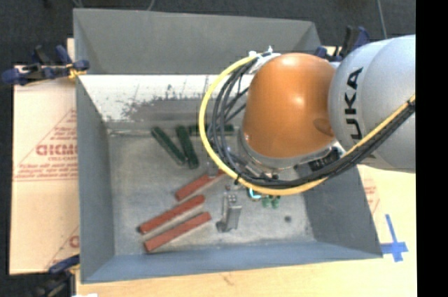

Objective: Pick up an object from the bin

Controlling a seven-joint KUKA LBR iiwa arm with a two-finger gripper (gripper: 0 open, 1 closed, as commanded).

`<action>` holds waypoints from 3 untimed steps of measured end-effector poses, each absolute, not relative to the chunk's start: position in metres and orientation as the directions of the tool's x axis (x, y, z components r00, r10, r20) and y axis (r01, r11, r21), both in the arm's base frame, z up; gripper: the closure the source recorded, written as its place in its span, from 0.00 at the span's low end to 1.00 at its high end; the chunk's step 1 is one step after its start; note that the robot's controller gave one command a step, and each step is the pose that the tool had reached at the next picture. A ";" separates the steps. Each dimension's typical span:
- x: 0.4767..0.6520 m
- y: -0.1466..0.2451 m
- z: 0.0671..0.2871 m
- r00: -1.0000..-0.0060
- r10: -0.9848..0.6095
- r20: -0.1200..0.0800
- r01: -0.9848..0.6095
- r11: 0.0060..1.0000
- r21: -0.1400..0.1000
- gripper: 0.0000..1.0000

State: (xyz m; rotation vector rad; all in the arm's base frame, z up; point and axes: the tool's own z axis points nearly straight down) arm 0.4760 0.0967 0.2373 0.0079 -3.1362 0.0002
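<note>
My gripper (229,214) hangs low over the bin floor, right of centre near the front, its grey tip showing from under the orange cover. Just left of it lie three red-brown flat bars. The upper bar (199,186) points toward the gripper. The middle bar (172,213) and the lower bar (177,232) lie side by side, and the lower bar's right end stops close to the gripper's tip. A small green piece (270,202) shows partly at the cover's lower edge, right of the gripper.
Two dark green bars (176,143) lie near the back wall, left of the arm. The arm and its cables hide the bin's right half. The left part of the floor is bare grey metal.
</note>
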 end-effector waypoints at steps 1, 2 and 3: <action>0.475 0.108 0.121 -0.998 -0.055 0.005 -0.055 0.998 0.000 0.00; 0.510 0.150 0.069 -0.953 -0.303 -0.002 -0.303 0.953 0.001 0.00; 0.511 0.149 0.071 -0.955 -0.298 -0.005 -0.298 0.955 0.001 1.00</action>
